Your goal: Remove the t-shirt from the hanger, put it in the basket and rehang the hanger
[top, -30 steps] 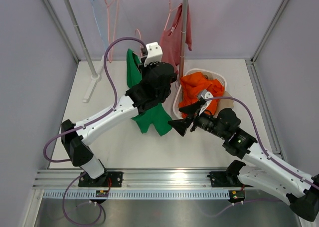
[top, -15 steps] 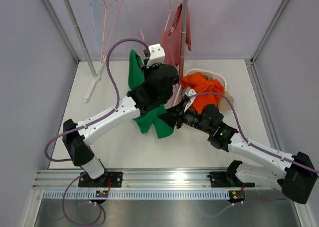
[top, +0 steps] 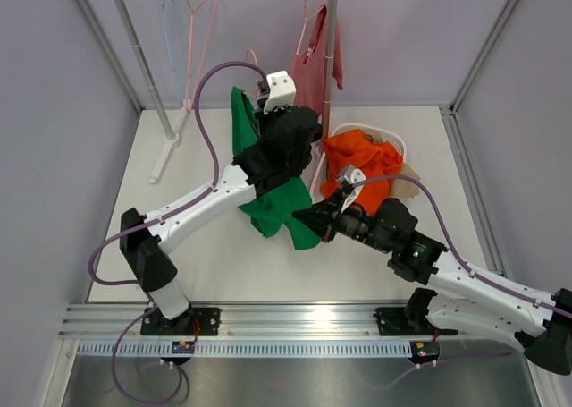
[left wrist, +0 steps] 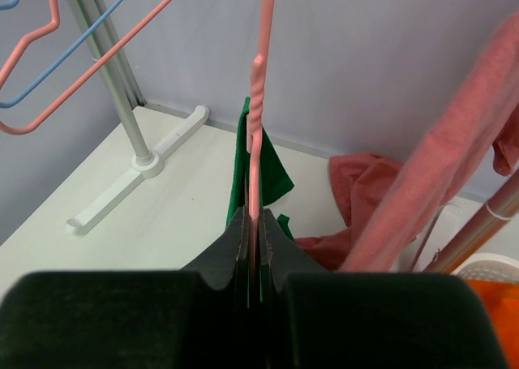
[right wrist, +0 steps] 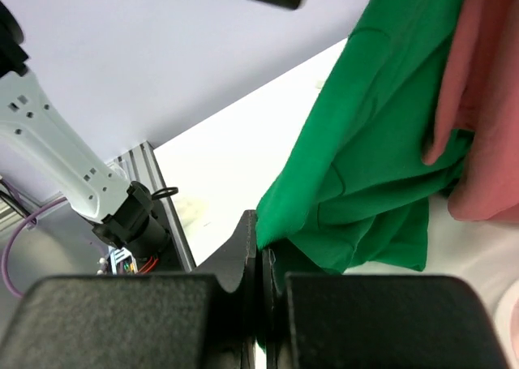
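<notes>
The green t-shirt hangs on a pink hanger above the middle of the table. The left gripper is squeezed tight on the hanger's neck. The right gripper is pinched closed on the shirt's near shoulder. Just to the right sits a white basket with orange cloth in it. A pink top hangs behind.

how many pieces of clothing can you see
3: the green t-shirt on its pink hanger, a pink top hanging on the rack, an orange garment in the white basket; more may lie beneath it.
</notes>
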Tool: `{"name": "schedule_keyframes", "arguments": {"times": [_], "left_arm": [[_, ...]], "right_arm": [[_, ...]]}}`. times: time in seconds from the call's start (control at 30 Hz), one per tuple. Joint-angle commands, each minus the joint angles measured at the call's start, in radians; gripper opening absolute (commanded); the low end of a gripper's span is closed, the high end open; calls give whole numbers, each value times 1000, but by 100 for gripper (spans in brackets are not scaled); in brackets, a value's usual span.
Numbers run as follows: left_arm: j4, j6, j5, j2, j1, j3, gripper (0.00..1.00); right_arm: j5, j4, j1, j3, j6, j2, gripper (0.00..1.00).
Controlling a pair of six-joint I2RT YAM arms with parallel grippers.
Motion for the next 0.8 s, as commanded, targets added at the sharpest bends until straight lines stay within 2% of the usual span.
{"name": "schedule_keyframes", "arguments": {"times": [0.0,0.27,0.5,0.77], "left_arm": [[61,-26,-3,11,49,69,0],[89,14,30,29,118,118,0],[273,222,20,46,141,130,0],[273,245,48,61,198,188,0]], "right_arm": [[40,-75,31,-23,-5,-102,0],[74,-183,48,-97,41,-240,0],[93,-249,54,-127,61,-347,0],[82,-333,59,-129,86,-393,0]]}}
